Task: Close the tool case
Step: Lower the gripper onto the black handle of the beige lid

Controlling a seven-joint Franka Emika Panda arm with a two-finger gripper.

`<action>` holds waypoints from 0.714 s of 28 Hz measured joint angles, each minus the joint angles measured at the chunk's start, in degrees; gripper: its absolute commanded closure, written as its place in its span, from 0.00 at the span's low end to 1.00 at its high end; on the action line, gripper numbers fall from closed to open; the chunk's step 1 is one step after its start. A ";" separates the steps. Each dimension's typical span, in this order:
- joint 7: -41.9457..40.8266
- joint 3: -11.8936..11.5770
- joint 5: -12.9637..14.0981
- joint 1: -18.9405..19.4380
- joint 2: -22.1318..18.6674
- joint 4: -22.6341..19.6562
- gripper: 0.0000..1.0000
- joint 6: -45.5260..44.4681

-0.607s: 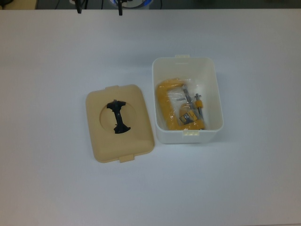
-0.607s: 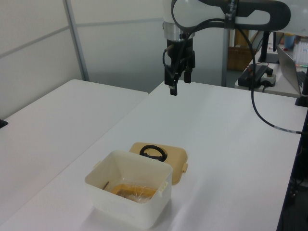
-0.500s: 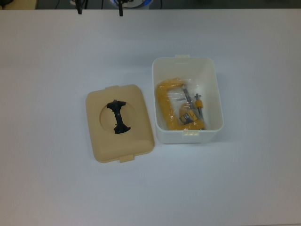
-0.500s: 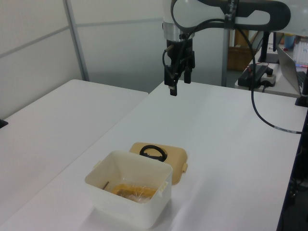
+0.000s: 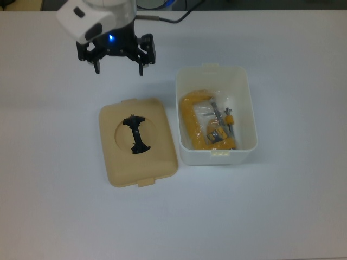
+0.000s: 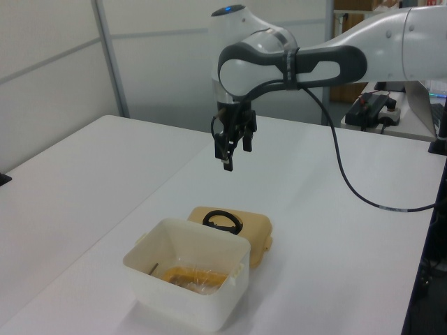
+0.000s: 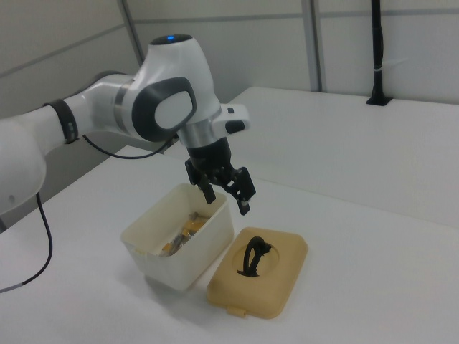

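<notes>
Nothing is closed yet: my tool (image 5: 120, 69), fingers spread and empty, hovers beyond the lid (image 5: 139, 142) lying left of the box (image 5: 216, 115) in the top view.

The tool case (image 5: 216, 116) is a small white rectangular box with rounded corners, standing open on the table with yellow tools inside. Its beige lid (image 5: 137, 142) lies flat just beside it, on the top view's left, black handle (image 5: 135, 135) upright in the round recess.
</notes>
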 measured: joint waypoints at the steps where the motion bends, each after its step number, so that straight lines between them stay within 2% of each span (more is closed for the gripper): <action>1: -0.40 0.00 -0.13 0.00 0.40 -0.01 0.00 0.00; 8: -4.00 0.00 -0.62 0.01 3.61 -0.67 0.00 3.04; 15: -4.62 0.06 -0.73 0.27 5.78 -4.89 0.00 11.27; 20: -4.63 0.08 -0.77 0.93 6.70 -6.10 0.00 12.19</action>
